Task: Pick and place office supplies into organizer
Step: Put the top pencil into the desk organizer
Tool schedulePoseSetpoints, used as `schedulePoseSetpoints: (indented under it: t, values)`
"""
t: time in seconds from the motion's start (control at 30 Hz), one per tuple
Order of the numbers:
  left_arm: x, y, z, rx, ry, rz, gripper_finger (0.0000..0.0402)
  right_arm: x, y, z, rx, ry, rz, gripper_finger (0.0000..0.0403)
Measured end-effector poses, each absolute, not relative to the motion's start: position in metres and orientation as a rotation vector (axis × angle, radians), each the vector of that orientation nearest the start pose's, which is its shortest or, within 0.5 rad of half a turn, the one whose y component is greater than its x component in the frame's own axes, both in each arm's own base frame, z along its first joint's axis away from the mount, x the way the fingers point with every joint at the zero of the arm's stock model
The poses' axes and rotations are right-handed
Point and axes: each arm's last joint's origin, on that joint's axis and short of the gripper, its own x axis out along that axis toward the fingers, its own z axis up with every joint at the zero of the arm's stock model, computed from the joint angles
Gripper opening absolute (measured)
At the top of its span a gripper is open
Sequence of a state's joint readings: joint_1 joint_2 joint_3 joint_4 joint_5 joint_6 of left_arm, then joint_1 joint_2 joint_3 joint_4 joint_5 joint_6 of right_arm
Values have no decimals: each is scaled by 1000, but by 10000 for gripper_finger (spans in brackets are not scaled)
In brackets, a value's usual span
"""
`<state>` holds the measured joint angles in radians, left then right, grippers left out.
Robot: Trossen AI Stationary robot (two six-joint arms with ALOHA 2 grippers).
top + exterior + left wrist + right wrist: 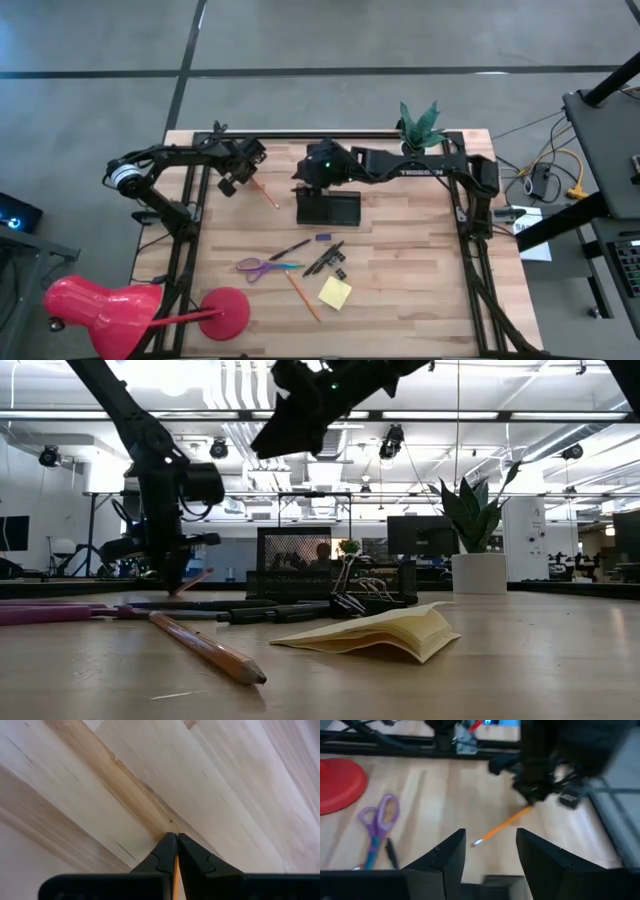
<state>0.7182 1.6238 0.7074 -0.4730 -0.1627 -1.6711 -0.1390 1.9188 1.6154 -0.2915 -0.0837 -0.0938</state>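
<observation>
The left hand (243, 178) is pressed together on an orange pencil (264, 192), pinching it at one end so the rest of the shaft slants away from the fingertips toward the organizer, its far tip low over the wooden desk (400, 260); in the left wrist view a sliver of orange shows between the closed fingers (167, 852). The right hand (312, 178) hangs well above the far left corner of the black mesh organizer (328, 208), its fingers (451, 855) spread apart with nothing between them, and from its wrist camera the left hand's pencil shows just ahead of it. The remaining supplies lie together on the desk on the far side of the organizer from the right hand: purple-handled scissors (262, 266), black pens (323, 259), a small black clip (341, 273), a second orange pencil (302, 296) and a yellow sticky-note pad (335, 292), the pad and the clip close together and the scissors nearer the left hand's side. A red desk lamp (140, 312) stands well off from the left hand at the desk's corner, and a potted plant (420, 128) sits behind the right arm at the desk's edge.
</observation>
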Motion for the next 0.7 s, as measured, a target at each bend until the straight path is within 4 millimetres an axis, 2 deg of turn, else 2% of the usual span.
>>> schedulePoseSetpoints:
  t: [0.23,0.37,0.7]
  values:
    - [195,152,115,-1603,503,1718,0,453,-31,250,71,663,2,179]
    - [200,139,113,-1562,559,1700,0,456,-19,244,100,673,-17,180]
    - [212,106,111,-1483,580,1706,0,459,25,226,157,716,-160,180]
